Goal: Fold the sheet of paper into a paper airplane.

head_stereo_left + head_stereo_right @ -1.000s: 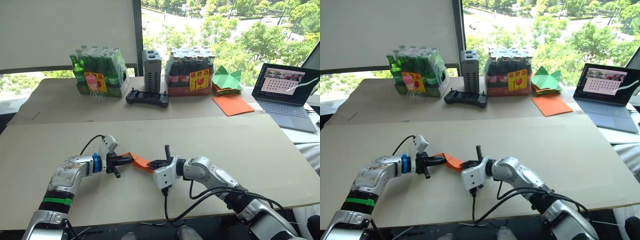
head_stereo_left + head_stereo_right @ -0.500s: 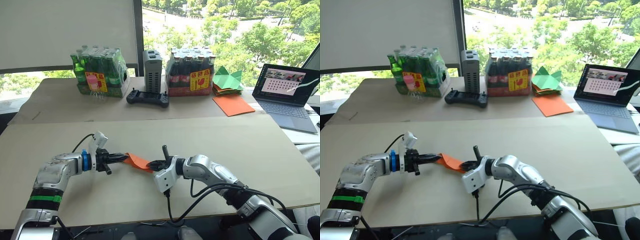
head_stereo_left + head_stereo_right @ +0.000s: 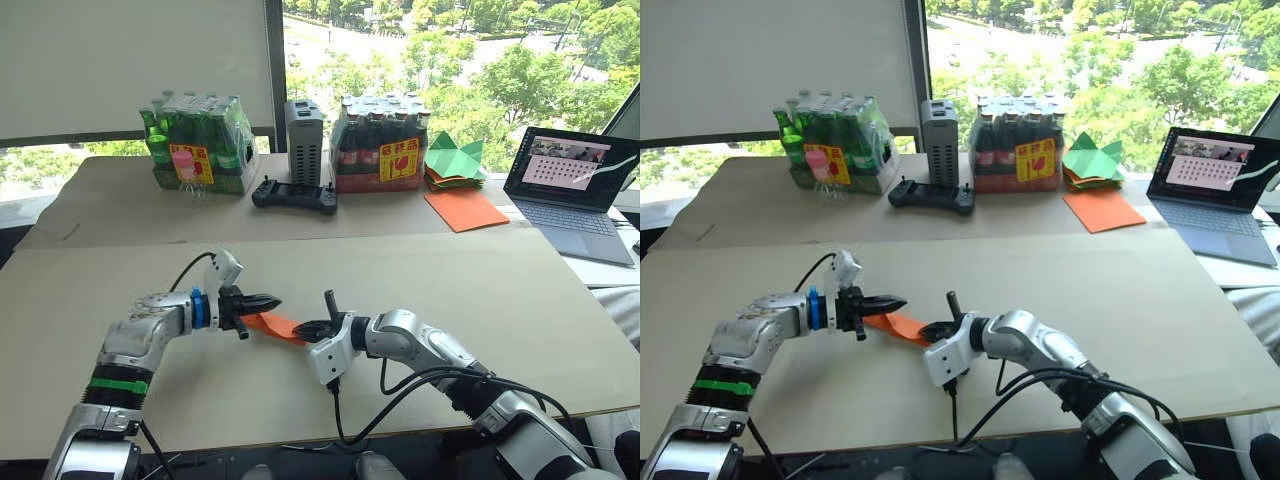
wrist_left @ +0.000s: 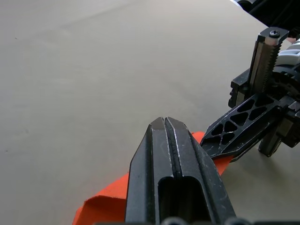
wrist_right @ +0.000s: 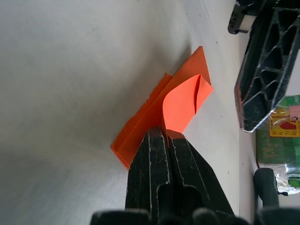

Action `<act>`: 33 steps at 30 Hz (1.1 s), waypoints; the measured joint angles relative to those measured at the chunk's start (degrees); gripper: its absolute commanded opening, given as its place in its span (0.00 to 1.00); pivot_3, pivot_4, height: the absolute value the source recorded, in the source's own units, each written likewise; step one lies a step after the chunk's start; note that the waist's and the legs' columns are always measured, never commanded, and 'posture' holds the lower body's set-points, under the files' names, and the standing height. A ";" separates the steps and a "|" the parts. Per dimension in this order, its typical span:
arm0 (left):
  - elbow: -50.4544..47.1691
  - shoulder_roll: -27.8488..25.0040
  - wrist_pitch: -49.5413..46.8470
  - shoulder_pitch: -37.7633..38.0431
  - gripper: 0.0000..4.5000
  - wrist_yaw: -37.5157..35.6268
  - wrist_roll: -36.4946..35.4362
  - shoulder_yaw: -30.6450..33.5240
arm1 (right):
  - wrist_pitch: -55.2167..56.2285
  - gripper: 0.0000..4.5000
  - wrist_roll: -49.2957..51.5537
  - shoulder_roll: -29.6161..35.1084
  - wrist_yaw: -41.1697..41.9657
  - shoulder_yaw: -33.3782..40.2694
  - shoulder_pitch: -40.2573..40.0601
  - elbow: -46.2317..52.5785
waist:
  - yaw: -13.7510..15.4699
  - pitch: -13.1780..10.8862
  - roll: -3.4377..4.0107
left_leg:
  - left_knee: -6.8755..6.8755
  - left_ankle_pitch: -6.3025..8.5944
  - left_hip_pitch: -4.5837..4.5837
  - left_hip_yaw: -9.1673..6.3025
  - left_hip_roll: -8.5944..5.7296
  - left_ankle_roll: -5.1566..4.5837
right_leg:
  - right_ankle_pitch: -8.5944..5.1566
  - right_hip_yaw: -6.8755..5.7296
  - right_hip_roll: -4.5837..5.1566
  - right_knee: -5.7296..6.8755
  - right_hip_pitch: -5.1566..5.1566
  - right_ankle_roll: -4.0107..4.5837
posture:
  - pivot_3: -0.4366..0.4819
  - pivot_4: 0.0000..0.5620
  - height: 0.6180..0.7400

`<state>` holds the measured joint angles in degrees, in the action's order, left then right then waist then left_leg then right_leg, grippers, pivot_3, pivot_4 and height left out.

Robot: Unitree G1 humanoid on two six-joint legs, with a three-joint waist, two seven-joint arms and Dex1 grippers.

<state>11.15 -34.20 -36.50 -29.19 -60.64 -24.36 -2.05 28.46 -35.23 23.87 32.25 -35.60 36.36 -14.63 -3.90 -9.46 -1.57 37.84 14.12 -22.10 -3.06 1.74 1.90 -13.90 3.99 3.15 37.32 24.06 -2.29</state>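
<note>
The left gripper (image 4: 165, 123) covers much of the sheet of paper (image 4: 101, 206) (its near end).

We record: beige counter (image 3: 420, 270) across lower frame, a second counter section (image 3: 120, 205) behind it; large window (image 3: 450, 50) upper right showing sunlit green trees; pale roller blind (image 3: 130, 65) upper left; bright daylight throughout.
</note>
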 measured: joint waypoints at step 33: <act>7.57 2.17 12.51 -0.19 0.00 -0.93 8.45 -3.62 | -52.39 0.00 38.91 -14.92 10.69 16.17 -10.21 19.30 | 0.46 0.01 0.01 | 0.03 0.00 0.07 -0.03 -0.01 -0.01 | -0.01 -0.02 0.00 0.23 0.02 -0.01 | 0.48 0.27 1.00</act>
<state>18.72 -32.03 -23.99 -29.38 -61.57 -15.91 -5.67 -23.93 3.69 8.95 42.94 -19.42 26.16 4.67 -3.44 -9.45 -1.55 37.87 14.12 -22.03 -3.08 1.73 1.89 -13.92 3.98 3.15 37.55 24.08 -2.30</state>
